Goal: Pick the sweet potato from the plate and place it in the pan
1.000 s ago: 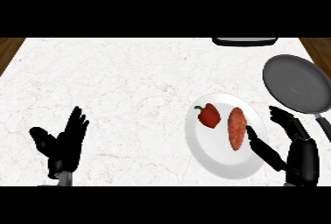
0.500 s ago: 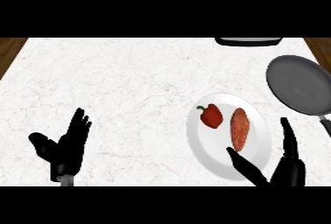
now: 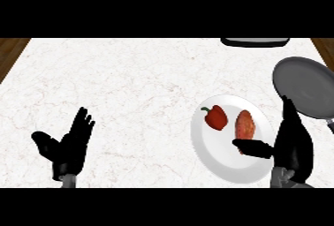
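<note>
Two robot hands show at the near edge, so starting there. The left robot hand [image 3: 68,148] sits at the lower left over bare tabletop [image 3: 143,79]. Its fingers are up and spread with the thumb out to the side, it's holding nothing, and it's well apart from everything else.

The right robot hand [image 3: 294,143] is at the lower right, over the right rim of the white plate [image 3: 212,152]. Its fingers [image 3: 287,115] are straight and point away from the robot. Its thumb [image 3: 256,148] sticks out leftward over the plate, right at the near end of the sweet potato [image 3: 245,123]. So it's spread, not closed round anything. Can't tell if the thumb actually touches the potato or just hovers above it.

Plate contents: two things. The sweet potato lies on the right half, lengthwise near to far. A red pepper [image 3: 216,117] with a green stem sits just beside it on the left, with a small gap between them.

Further back on the right is the dark grey pan [image 3: 305,84], just past the plate's far right rim, showing only its own dark bottom. The right hand's fingertips come up about to its near edge.

At the tabletop's far edge a dark object [image 3: 254,42] is cut off by the view, no idea what it is.
</note>
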### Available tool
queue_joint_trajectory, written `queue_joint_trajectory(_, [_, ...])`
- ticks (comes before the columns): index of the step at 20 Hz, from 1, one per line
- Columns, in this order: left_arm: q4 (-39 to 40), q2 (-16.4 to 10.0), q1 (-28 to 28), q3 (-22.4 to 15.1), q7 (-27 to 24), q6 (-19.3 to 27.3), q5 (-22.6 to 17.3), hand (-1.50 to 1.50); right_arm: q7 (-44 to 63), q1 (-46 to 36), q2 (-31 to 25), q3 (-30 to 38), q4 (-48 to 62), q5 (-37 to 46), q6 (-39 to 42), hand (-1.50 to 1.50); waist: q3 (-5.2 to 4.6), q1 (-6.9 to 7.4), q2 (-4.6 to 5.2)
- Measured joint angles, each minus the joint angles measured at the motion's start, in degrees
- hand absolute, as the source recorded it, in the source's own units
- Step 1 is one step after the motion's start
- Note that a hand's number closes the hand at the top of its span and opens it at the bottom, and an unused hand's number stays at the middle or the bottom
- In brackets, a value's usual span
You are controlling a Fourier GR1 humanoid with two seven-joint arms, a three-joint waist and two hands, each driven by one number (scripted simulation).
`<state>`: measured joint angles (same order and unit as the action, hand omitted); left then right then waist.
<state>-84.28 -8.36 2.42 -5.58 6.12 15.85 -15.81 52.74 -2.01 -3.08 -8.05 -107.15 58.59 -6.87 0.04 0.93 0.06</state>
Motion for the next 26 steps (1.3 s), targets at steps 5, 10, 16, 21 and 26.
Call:
queue_joint_trajectory(5, [-0.18,0.26,0.3,-0.35,-0.5,-0.52,0.14,0.0,5.75,-8.72,-2.27,3.31,6.1,-4.58,14.67,-1.5,0.06,0.4,0.04])
queue_joint_trajectory(10, [-0.48,0.54,0.79,-0.14,-0.37,-0.33,0.49,0.0,5.77,-16.95,-3.57,6.82,13.6,-7.65,20.03,-1.5,0.15,-0.02,-0.11])
queue_joint_trajectory(16, [0.12,0.76,0.86,0.25,-0.8,-0.44,0.68,0.0,5.28,-19.09,-3.07,8.98,20.01,-12.39,26.34,-1.5,0.24,-0.43,-0.21])
queue_joint_trajectory(21, [0.32,0.6,0.7,0.93,-0.16,-0.75,0.47,0.0,4.5,-17.58,-2.48,10.08,21.36,-15.68,30.0,-1.5,0.26,-0.78,-0.33])
queue_joint_trajectory(26, [0.98,1.49,0.58,1.24,-1.33,-0.77,1.15,0.0,4.24,-16.49,-2.25,9.93,20.25,-15.43,30.96,-1.5,0.33,-0.86,-0.41])
